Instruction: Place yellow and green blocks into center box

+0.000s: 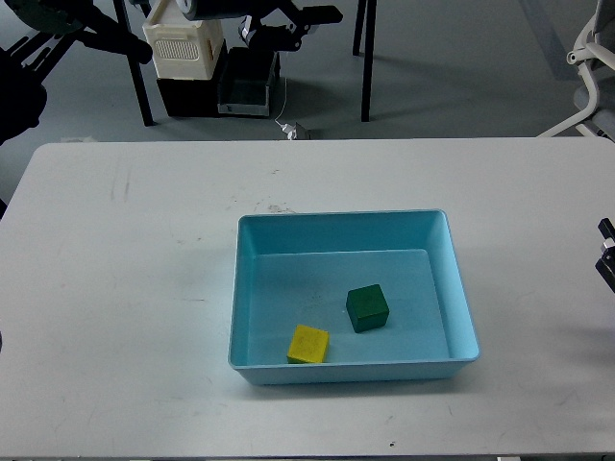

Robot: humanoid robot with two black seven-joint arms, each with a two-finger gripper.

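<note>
1. Yellow block [308, 344] sits inside the center box [463, 305], on its floor by the near wall, left of middle.
2. Green block [368, 308] is also in the box, just beyond and right of the yellow one, not touching it.
3. Box rests on the white table [125, 288], right of center.
4. Right hand [606, 254] — only a dark sliver at the right edge, can't tell its opening or any hold.
5. Left hand is out of frame.
6. Past the table — white slotted crate [184, 43] on a black bin [219, 91] on the floor.

Smooth light blue plastic tray [461, 298]; matt yellow block [308, 344] and green block [367, 308]; scuffed matt white table [125, 288].
</note>
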